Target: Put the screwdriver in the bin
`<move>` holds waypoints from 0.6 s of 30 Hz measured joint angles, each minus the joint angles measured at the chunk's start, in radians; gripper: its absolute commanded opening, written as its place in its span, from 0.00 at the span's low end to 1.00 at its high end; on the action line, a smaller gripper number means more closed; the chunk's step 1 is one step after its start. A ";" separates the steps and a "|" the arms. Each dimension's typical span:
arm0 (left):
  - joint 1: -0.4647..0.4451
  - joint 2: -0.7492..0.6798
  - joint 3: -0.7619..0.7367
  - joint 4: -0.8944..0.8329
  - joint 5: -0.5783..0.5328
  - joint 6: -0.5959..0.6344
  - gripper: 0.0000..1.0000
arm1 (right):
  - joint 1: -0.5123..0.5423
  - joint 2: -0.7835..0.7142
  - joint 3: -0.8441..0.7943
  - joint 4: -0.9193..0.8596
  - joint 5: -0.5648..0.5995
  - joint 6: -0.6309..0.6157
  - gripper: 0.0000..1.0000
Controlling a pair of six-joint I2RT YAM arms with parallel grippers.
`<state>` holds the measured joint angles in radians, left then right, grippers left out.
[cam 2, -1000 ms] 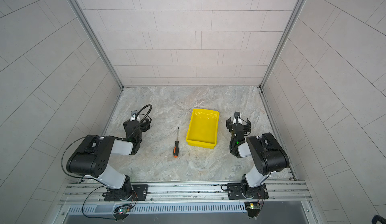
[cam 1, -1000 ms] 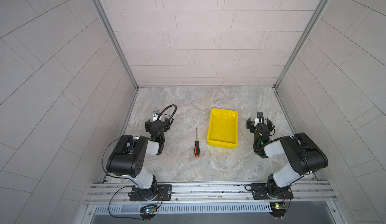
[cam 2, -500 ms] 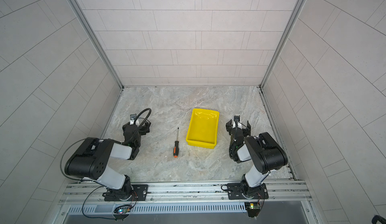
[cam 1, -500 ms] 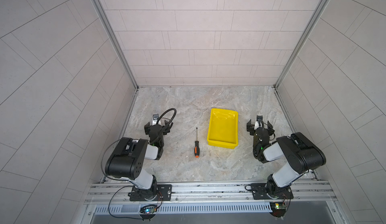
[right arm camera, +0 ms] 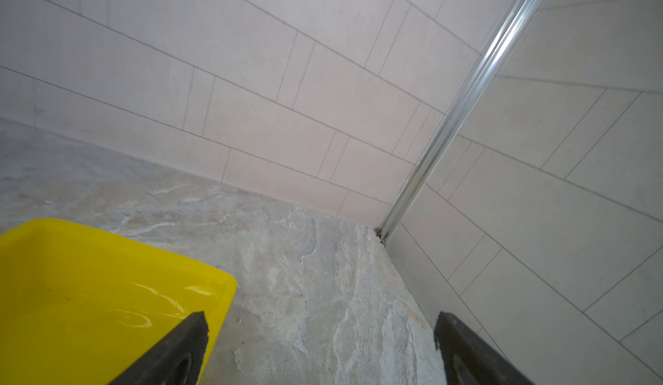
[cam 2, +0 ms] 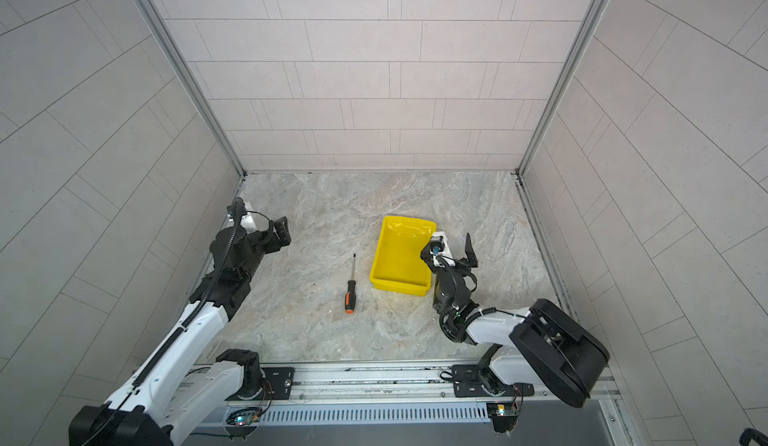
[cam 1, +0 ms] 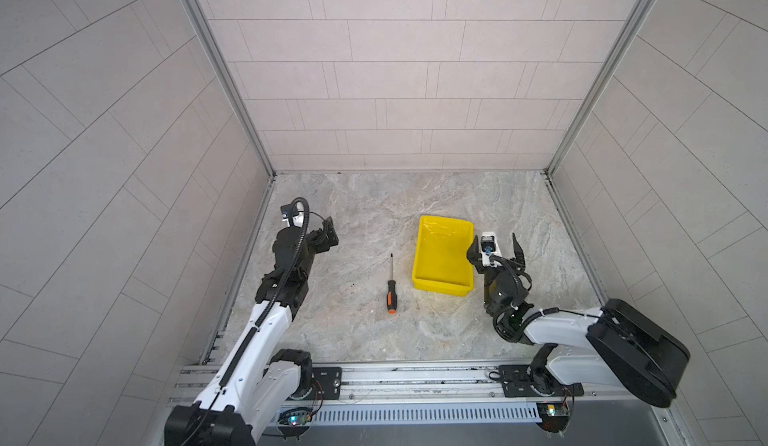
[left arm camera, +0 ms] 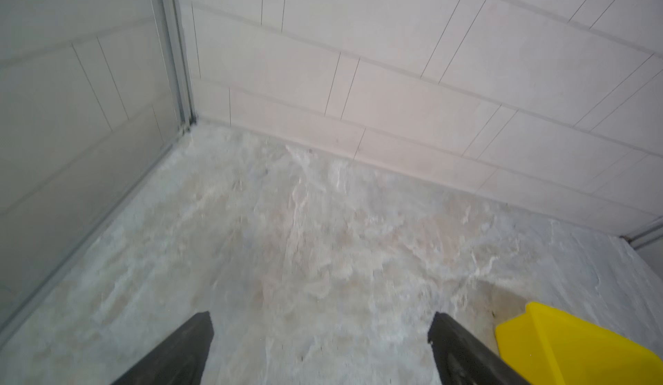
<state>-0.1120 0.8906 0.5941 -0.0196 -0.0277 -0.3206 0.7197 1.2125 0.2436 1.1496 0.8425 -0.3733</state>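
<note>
Locating the screwdriver: we find the screwdriver (cam 1: 390, 284) lying flat on the table (cam 1: 353, 340), just beside the bin (cam 1: 442, 289) but not touching it, on the long side that faces the left arm.
Lie: it runs along the bin's long wall, with the handle (cam 1: 390, 298) level with the bin's near end and the shaft (cam 1: 391, 267) pointing toward the bin's far end.
Bin: we see it glossy inside, with nothing in it.
Left pincer: the left pincer (cam 1: 326, 236) hangs well apart from the bin, beyond the screwdriver. In its wrist view the fingers (left arm camera: 179, 351) stand wide apart with only table between them, so it is released and carries nothing.
Right pincer: the right pincer (cam 1: 494, 242) stands at the bin's other long wall, spread wide and empty. We cannot tell whether it touches the rim.
Handling: we judge the tool light and stiff. The thin round shaft looks smooth and likely to slip or roll out of a pinch.
Where to hold: we would close across the thicker black-and-orange handle, with the jaws crosswise to the bin's long wall.
Risk: the tool lies low, so we expect the pincer must come down almost onto the table.
Stage: the screwdriver is not yet taken up.
</note>
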 measured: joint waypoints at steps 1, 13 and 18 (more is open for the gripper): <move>0.000 0.000 0.000 -0.071 0.023 -0.010 1.00 | 0.024 -0.068 0.032 -0.118 0.013 0.023 0.99; -0.001 -0.023 -0.002 -0.371 0.055 -0.065 1.00 | -0.054 -0.629 0.123 -1.162 0.047 0.682 0.99; 0.000 -0.019 0.002 -0.489 -0.110 -0.166 1.00 | -0.184 -0.757 0.008 -1.300 -0.029 0.822 0.99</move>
<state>-0.1116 0.8715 0.5957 -0.5091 -0.1375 -0.4862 0.5358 0.4553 0.2512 -0.1505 0.8135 0.4492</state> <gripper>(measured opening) 0.999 0.994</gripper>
